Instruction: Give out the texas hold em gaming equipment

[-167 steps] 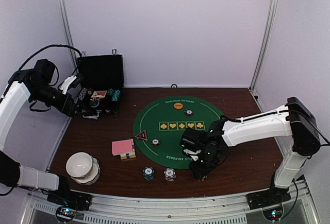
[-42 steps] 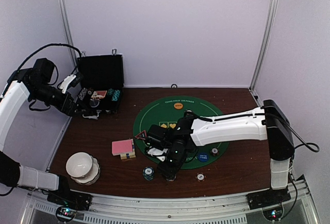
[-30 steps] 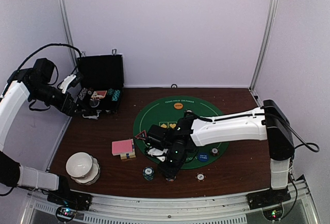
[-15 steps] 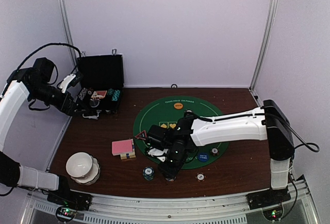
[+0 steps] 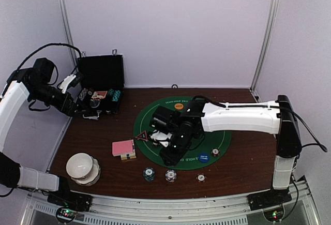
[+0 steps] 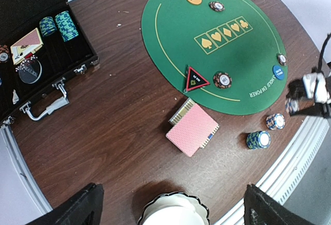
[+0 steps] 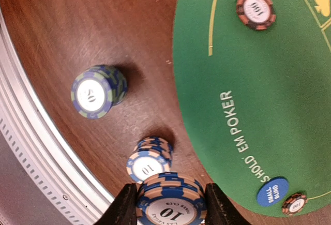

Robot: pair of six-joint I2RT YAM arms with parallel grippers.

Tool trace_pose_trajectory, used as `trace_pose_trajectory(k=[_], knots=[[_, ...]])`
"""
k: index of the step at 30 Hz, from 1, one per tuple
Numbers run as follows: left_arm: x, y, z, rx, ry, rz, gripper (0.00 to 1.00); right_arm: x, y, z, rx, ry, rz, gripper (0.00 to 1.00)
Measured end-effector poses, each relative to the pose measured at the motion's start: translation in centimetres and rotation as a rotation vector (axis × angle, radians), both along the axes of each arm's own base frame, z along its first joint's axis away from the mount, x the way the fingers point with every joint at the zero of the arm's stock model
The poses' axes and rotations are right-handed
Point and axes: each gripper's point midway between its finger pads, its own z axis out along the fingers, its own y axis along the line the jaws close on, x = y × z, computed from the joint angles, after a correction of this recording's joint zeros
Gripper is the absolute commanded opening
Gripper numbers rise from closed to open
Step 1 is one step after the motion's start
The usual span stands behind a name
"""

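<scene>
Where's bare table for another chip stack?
Bare brown wooden tabletop right of the round green felt mat; also between the black hinged case and the pink-backed card deck. Crowded: near edge, row of striped poker chips.

The wrist views' bottom edges crop the held chip stack (image 7: 168,204) and the white bowl (image 6: 173,210).

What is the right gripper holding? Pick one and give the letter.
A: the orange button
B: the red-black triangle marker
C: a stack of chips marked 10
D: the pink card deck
C: in the right wrist view, the chip stack marked 10 sits clamped between the two fingers of the right gripper.
</scene>
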Motion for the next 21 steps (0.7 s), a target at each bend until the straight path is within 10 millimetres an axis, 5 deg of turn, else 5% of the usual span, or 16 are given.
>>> trace_pose_trajectory(k=[6,15,21], knots=[[0.0,0.0,0.0,0.000,0.001,0.000,0.97,6.3,-2.5,1.8,0.010,-0.063,-0.148,0.14],[-0.1,0.0,0.0,0.001,0.002,-0.001,0.98,19.9,-10.3,3.9,0.003,-0.204,-0.472,0.14],[-0.1,0.0,0.0,0.001,0.002,-0.003,0.98,27.0,-13.2,1.9,0.000,-0.241,-0.607,0.13]])
